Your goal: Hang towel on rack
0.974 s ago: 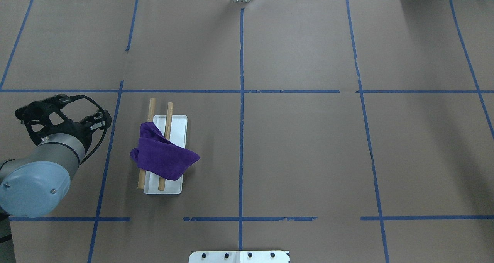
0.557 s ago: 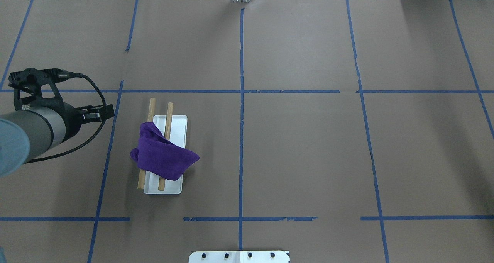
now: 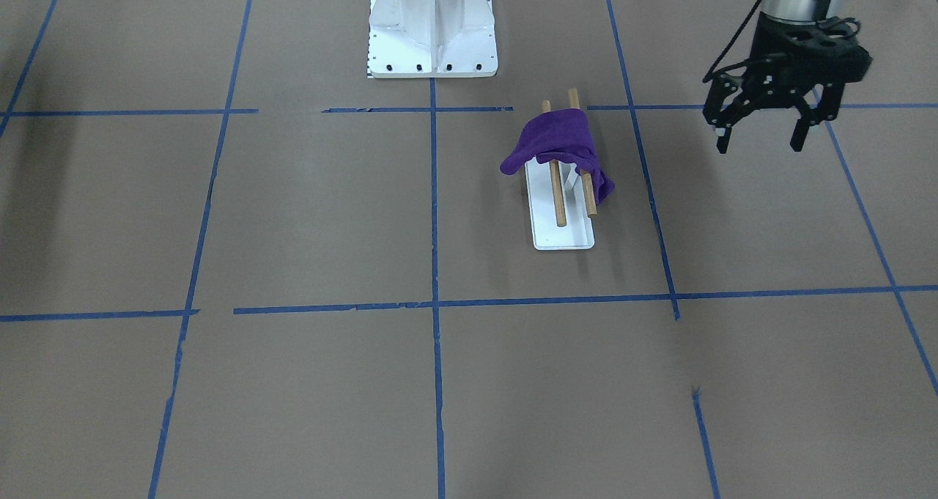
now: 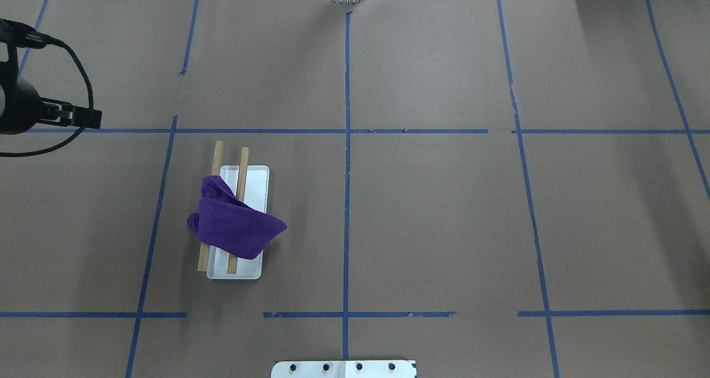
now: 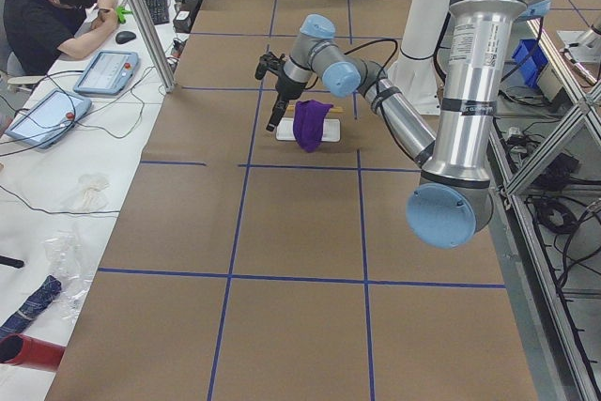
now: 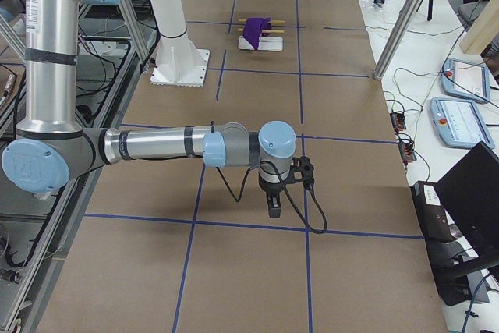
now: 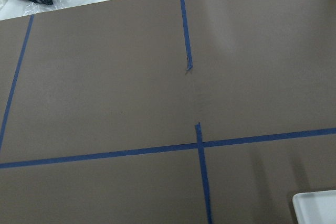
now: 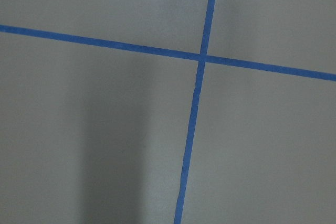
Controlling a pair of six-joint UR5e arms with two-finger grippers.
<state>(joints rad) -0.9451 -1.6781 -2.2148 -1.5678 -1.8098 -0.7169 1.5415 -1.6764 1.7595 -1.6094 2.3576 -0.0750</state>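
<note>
The purple towel (image 3: 557,143) lies bunched over both wooden dowels (image 3: 558,200) of the rack, at the end nearer the robot, and one corner hangs off the side of the white base (image 3: 564,237). In the overhead view the towel (image 4: 233,228) covers the near half of the rack (image 4: 256,179). My left gripper (image 3: 759,146) is open and empty. It hangs above the table, well off to the rack's side. My right gripper (image 6: 273,207) shows only in the exterior right view, far from the rack; it is empty, but I cannot tell whether it is open or closed.
The white bolted pedestal (image 3: 432,26) stands at the robot's side of the table. Blue tape lines cross the brown table cover. A corner of the rack's base (image 7: 315,208) shows in the left wrist view. An operator (image 5: 56,7) sits beyond the table's far edge.
My left arm has drawn away from the rack, leftward and farther up the overhead view, until only its wrist shows at the edge. The towel and rack have not moved.
</note>
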